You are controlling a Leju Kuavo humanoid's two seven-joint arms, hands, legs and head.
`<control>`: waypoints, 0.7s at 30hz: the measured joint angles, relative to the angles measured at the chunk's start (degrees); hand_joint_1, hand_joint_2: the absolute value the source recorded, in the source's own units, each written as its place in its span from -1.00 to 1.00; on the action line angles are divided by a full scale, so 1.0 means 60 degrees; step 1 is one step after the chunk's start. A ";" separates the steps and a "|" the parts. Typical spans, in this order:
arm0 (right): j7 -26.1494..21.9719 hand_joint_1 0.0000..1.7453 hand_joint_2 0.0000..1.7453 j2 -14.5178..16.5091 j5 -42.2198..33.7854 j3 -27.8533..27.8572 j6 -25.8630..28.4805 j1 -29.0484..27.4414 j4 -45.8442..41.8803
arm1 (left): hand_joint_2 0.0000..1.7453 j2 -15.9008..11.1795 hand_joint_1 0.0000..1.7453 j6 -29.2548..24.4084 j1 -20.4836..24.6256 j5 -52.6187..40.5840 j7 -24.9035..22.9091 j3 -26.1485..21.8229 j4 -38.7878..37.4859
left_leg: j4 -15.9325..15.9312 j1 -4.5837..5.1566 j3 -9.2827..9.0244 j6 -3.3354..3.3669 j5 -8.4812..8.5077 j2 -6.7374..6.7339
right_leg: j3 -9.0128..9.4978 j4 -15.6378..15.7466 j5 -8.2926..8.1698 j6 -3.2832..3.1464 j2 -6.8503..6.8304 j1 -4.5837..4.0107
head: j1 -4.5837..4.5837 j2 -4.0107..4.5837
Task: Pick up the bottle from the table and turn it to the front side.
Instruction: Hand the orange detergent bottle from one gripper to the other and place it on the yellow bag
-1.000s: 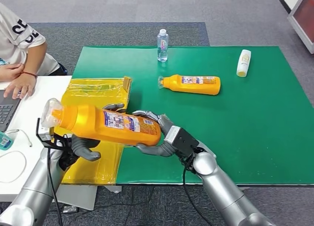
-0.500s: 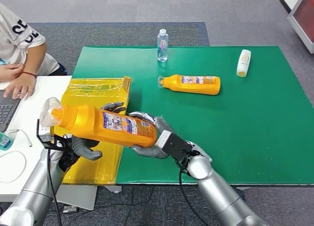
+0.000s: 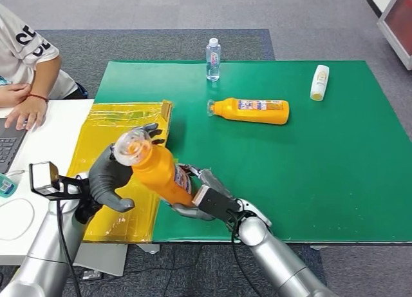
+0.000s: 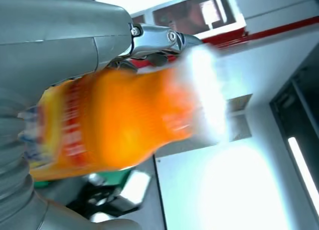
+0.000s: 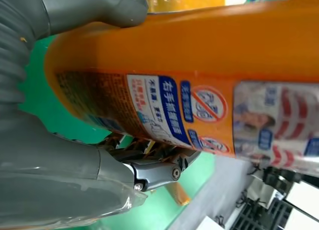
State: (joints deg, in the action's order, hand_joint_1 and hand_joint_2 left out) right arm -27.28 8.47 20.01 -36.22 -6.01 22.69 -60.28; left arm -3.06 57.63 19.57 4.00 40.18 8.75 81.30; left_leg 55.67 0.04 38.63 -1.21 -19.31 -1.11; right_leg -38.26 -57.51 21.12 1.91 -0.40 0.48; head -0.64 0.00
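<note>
The bottle is held in the air over the table's front-left corner, cap tilted up. The left hand is open beside its neck; the right hand wraps its base. Step in hand: rotation. Next, roll the label forward without loosening the right grip.
</note>
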 joint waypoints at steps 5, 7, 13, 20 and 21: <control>0.0046 1.00 1.00 0.0161 0.0272 0.0020 0.0169 -0.0005 0.0724 | 1.00 -0.0038 -1.00 -0.0374 0.0000 -0.0071 0.0005 0.0146 0.0499 | 0.0000 -0.0001 0.0002 -0.0006 0.0006 0.0000 | -0.0003 -0.0001 -0.0002 -0.0005 -0.0002 -0.0005 | -0.0001 0.0000; 0.0039 1.00 1.00 0.0189 0.0347 0.0023 0.0264 -0.0018 0.0958 | 1.00 -0.0090 -1.00 -0.0404 0.0000 -0.0082 0.0005 0.0184 0.0598 | 0.0000 -0.0001 0.0005 -0.0008 0.0007 -0.0001 | -0.0008 -0.0001 -0.0006 -0.0009 0.0000 -0.0006 | -0.0001 0.0000; 0.0001 1.00 1.00 0.0263 0.0654 0.0076 0.0695 0.0002 0.1305 | 1.00 -0.0303 -1.00 -0.0532 -0.0004 -0.0121 0.0005 0.0344 0.0671 | 0.0000 -0.0001 0.0010 -0.0009 0.0009 -0.0003 | -0.0013 -0.0001 -0.0009 -0.0013 0.0000 -0.0006 | -0.0001 0.0000; 0.0001 1.00 1.00 0.0268 0.1112 0.0321 0.1423 -0.0130 0.1186 | 1.00 -0.0588 -1.00 -0.0729 -0.0102 -0.0219 0.0005 0.0487 0.0665 | 0.0000 -0.0001 0.0012 -0.0009 0.0010 -0.0003 | -0.0015 -0.0001 -0.0009 -0.0013 0.0000 -0.0006 | -0.0001 0.0000; 0.0008 1.00 1.00 0.0264 0.1195 0.0394 0.1503 -0.0201 0.1070 | 1.00 -0.0645 -1.00 -0.0753 -0.0109 -0.0251 0.0005 0.0503 0.0635 | 0.0000 -0.0001 0.0012 -0.0009 0.0009 -0.0003 | -0.0015 -0.0001 -0.0008 -0.0013 0.0000 -0.0006 | -0.0002 0.0000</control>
State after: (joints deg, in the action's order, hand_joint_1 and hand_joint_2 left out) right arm -27.23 10.05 27.18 -33.85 3.01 21.49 -53.86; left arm -6.93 53.12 18.92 2.50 40.22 11.76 85.11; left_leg 55.67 0.04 38.70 -1.26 -19.25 -1.12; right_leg -38.35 -57.52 21.07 1.83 -0.40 0.44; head -0.65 0.00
